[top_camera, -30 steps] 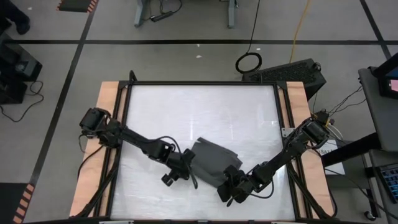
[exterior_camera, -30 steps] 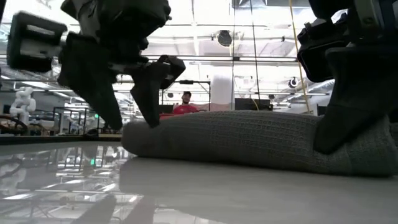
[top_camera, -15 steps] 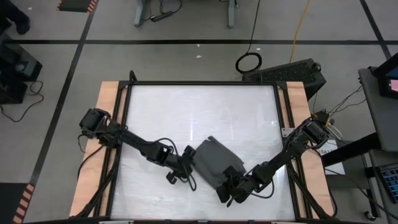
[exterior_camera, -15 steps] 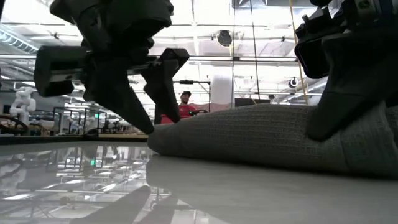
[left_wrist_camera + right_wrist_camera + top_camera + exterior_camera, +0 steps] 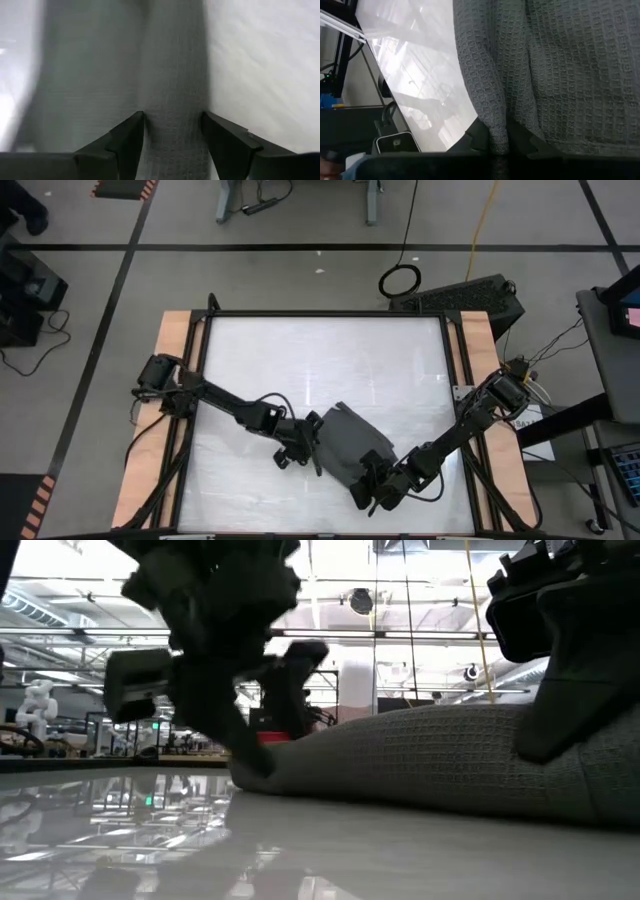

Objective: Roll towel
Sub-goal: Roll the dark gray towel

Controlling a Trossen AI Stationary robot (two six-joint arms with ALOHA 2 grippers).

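Left pincer (image 5: 300, 452) moved in, fingers wide astride the towel (image 5: 345, 445) fold; right pincer (image 5: 368, 485) pinches its near-edge end. Counter (image 5: 300, 360) contact hidden.

The soft dark grey cloth towel (image 5: 345, 443) lies on the white table, near the front edge and a little right of the middle. It is folded into a fairly flat, roughly rectangular shape, not spread out. It sits slanted across the table. From low down it looks like a long, rounded hump (image 5: 440, 760) resting on the shiny top. Its cloth has a bumpy weave of tiny squares (image 5: 555, 65). A thick fold runs along it (image 5: 175, 100), and one edge is pinched into a narrow ridge.
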